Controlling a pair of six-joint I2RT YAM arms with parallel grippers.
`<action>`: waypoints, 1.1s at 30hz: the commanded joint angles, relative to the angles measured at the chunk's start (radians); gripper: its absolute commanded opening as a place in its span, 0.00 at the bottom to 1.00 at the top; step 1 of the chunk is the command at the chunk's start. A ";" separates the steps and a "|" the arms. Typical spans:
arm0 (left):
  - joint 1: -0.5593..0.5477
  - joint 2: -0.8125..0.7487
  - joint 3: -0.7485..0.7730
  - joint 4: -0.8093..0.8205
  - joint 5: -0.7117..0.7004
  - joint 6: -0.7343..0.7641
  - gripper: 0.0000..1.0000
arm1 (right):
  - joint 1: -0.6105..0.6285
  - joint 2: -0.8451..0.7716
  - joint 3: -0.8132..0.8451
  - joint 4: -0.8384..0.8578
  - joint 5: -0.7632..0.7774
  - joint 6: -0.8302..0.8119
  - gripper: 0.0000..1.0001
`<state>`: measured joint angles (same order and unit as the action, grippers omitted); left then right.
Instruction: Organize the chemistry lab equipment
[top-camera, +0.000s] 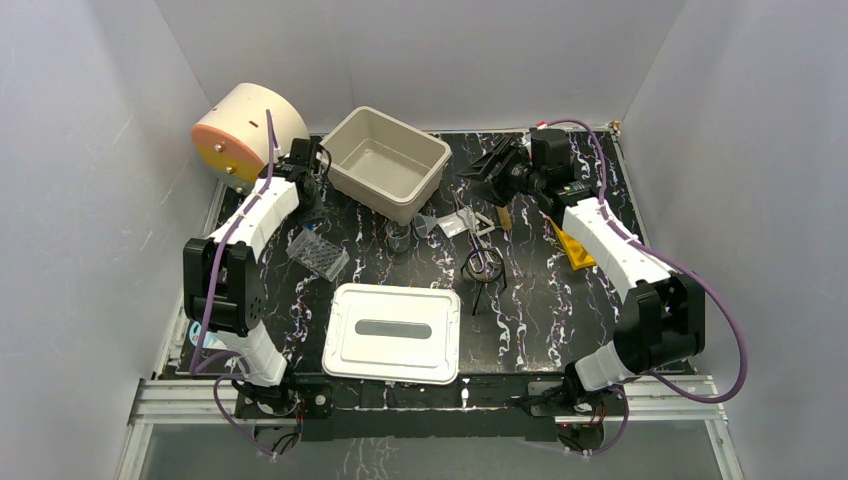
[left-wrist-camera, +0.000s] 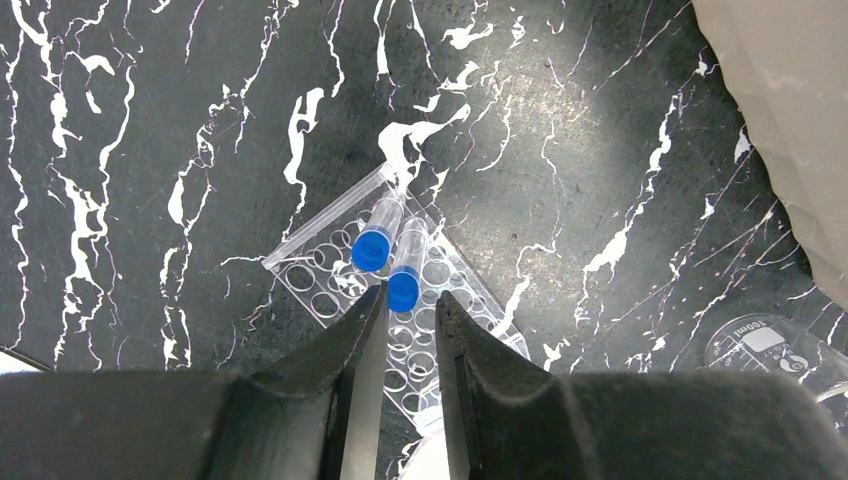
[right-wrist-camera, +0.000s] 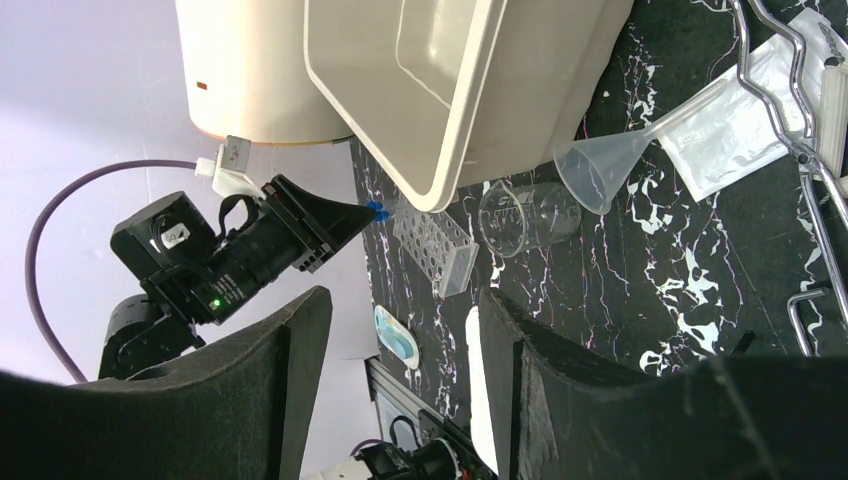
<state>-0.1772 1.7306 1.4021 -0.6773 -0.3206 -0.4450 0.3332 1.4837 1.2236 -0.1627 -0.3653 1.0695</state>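
Note:
Two blue-capped vials (left-wrist-camera: 372, 250) stand side by side at the far end of a clear holed rack (left-wrist-camera: 318, 272). My left gripper (left-wrist-camera: 410, 292) hovers right over the nearer vial's cap (left-wrist-camera: 403, 290). Its jaws stand a narrow gap apart, with that cap and the rack showing between them. The right gripper (right-wrist-camera: 400, 300) is open and empty, raised at the back right of the table (top-camera: 492, 165). A clear beaker (right-wrist-camera: 525, 215) and funnel (right-wrist-camera: 600, 170) lie near the bin. The black wire ring stand (top-camera: 483, 265) sits mid-table, with small loose items (top-camera: 470, 222) behind it.
A beige bin (top-camera: 385, 160) stands at the back centre, its white lid (top-camera: 392, 333) near the front edge. The big cream cylinder with an orange face (top-camera: 245, 130) sits at the back left, just behind my left arm. A yellow piece (top-camera: 575, 248) lies under the right arm.

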 joint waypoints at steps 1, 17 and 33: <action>0.008 0.007 0.031 -0.008 -0.006 0.019 0.23 | -0.005 0.006 0.065 0.017 0.005 0.004 0.63; 0.010 -0.020 0.051 -0.026 0.016 0.037 0.36 | -0.006 0.008 0.063 0.019 0.005 0.011 0.63; 0.010 -0.104 -0.039 -0.027 0.061 0.033 0.54 | -0.005 0.000 0.038 0.029 -0.003 0.017 0.63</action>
<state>-0.1722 1.6905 1.3972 -0.6868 -0.2760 -0.4156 0.3332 1.4933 1.2404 -0.1661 -0.3656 1.0748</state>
